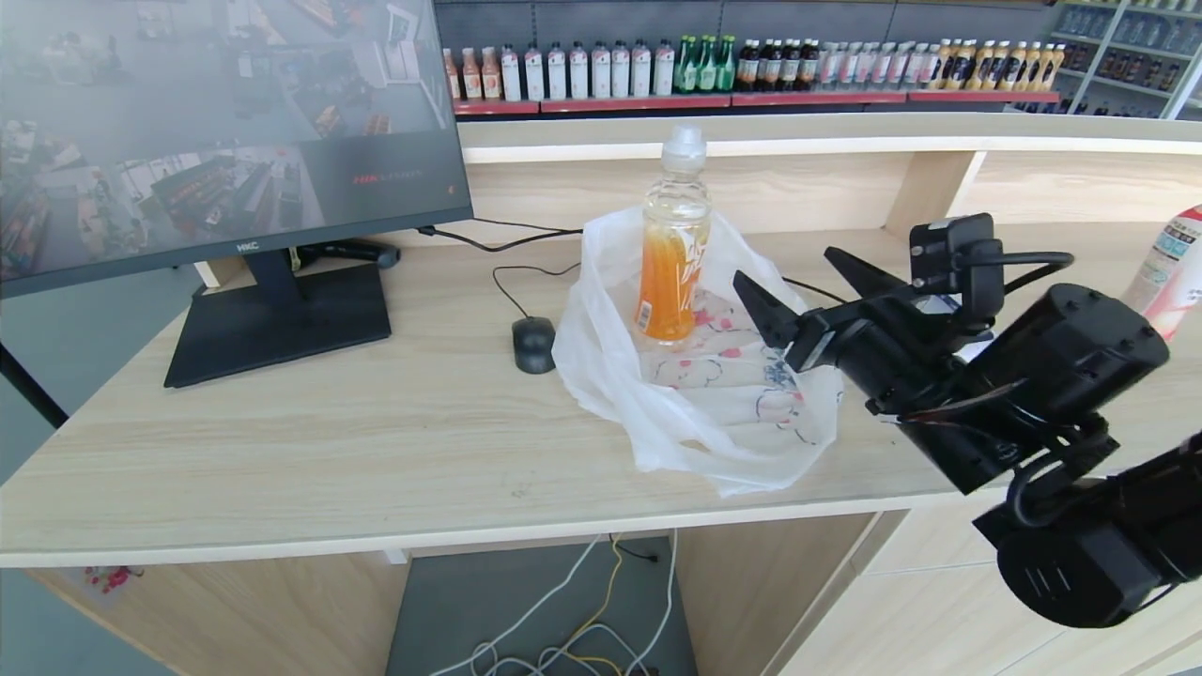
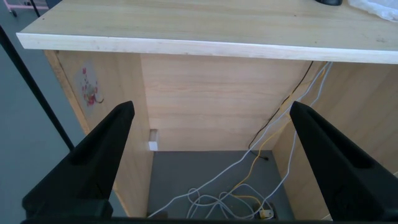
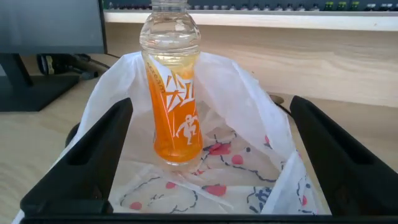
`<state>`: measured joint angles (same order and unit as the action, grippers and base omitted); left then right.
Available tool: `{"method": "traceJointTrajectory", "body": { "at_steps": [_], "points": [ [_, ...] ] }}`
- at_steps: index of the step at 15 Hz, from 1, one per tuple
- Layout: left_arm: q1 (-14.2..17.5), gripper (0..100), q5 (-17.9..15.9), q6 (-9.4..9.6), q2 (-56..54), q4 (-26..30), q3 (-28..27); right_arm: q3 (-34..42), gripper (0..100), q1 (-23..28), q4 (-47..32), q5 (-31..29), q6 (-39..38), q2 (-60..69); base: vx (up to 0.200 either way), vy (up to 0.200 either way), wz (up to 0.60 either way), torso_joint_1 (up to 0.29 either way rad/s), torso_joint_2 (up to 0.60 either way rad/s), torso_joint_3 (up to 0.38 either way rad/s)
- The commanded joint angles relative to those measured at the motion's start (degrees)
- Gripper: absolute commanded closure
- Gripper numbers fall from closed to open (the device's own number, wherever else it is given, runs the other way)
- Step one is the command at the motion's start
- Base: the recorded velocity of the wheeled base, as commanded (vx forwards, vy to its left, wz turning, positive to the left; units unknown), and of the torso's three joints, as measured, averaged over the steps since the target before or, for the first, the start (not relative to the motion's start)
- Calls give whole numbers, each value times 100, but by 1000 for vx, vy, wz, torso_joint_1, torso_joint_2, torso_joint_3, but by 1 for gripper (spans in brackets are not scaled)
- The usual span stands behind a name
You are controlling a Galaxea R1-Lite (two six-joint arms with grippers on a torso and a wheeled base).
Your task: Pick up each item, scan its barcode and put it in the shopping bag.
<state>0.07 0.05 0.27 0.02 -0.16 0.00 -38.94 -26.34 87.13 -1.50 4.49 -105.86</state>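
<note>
One bottle (image 1: 672,253): orange drink with a clear neck and pale cap, standing upright inside the shopping bag (image 1: 596,371).
Shopping bag: white plastic with a red and blue print, mouth spread wide, lying on the wooden counter (image 1: 376,422) right of the mouse (image 1: 533,344).
Right gripper (image 1: 784,264): jaws spread apart and holding nothing, hanging just beside the bag's right side with its fingers aimed toward the bottle.
Left gripper (image 2: 211,107): fingers spread wide, empty, low in front of the counter's edge, facing the recess below where cables (image 2: 236,186) lie.
Monitor (image 1: 216,122): on the counter's left.
Pink-and-white bottle (image 1: 1169,272): at the counter's far right.
</note>
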Motion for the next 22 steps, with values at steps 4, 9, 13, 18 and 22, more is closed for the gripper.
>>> {"method": "traceJointTrajectory", "body": {
  "at_steps": [4,9,13,18,22],
  "points": [
    [1,0,4,0,-2,-2,0,1257,0,112,287,-52,70,1068,0,0,0,0,0,0],
    [1,0,4,-9,-2,-2,0,1292,0,112,287,-474,52,1200,0,0,0,0,0,0],
    [1,0,4,-18,-2,-2,0,1354,0,112,287,-474,70,1270,0,0,0,0,0,0],
    [1,0,4,-36,-2,-2,0,1292,0,112,287,-465,52,1252,0,-200,0,1,0,3],
    [1,0,4,-27,-2,-2,0,1283,0,94,287,-448,35,1252,0,-200,0,5,4,4]
  ]
}}
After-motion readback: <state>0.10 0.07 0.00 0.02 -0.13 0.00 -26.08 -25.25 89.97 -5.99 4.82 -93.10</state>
